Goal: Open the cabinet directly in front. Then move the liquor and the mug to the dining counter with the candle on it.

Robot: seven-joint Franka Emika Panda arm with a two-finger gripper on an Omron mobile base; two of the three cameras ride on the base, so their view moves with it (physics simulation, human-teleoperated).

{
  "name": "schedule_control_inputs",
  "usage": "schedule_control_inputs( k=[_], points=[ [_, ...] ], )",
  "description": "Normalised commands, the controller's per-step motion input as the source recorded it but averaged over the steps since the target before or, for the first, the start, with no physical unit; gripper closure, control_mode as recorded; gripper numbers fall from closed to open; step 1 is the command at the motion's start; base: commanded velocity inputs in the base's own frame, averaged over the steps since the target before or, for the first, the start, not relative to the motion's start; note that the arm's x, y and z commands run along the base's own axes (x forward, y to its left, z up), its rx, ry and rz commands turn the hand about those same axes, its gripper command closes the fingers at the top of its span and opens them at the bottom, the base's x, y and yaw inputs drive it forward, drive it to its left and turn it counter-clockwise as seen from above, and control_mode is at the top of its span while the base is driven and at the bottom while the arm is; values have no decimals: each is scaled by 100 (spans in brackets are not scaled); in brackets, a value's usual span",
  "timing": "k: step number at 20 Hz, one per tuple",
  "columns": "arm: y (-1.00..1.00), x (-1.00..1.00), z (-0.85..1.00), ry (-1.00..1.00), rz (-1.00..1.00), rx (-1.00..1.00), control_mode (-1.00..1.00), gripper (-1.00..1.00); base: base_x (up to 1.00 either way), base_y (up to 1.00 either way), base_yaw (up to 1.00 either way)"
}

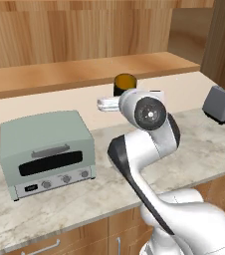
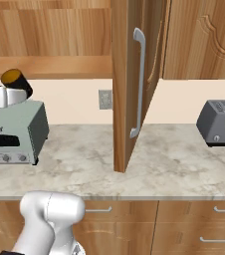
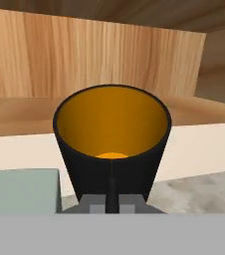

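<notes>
Tool [image 3: 110,198] clenched on mug [image 3: 112,142] handle, both fingers outside. Mug up in air beside toaster oven [image 1: 47,152]. Probably light, rigid, glazed, slippery. Handle seen between fingers.

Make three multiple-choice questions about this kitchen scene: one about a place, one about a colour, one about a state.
1. Where is the mug?
A. in the end effector, above the counter
B. on the cabinet shelf
C. inside the toaster oven

2. What colour is the inside of the mug?
A. white
B. yellow-orange
C. blue

3. What is the state of the cabinet door?
A. closed flat
C. taken off
B. swung open

Answers:
1. A, the hand view shows the fingers pinching its dark handle, and the right base view shows it raised beside the toaster oven.
2. B, its interior shows clearly in the hand view.
3. B, it stands edge-on, out over the counter.
</notes>
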Motion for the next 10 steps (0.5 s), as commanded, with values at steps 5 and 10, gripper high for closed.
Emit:
schedule_control_inputs(
  k=[5,10],
  points=[
    [-16,-46,1,-31,0,-1,-100,100,0,0,0],
    [1,-20,-4,2,0,0,100,100,-40,0,4]
  ],
)
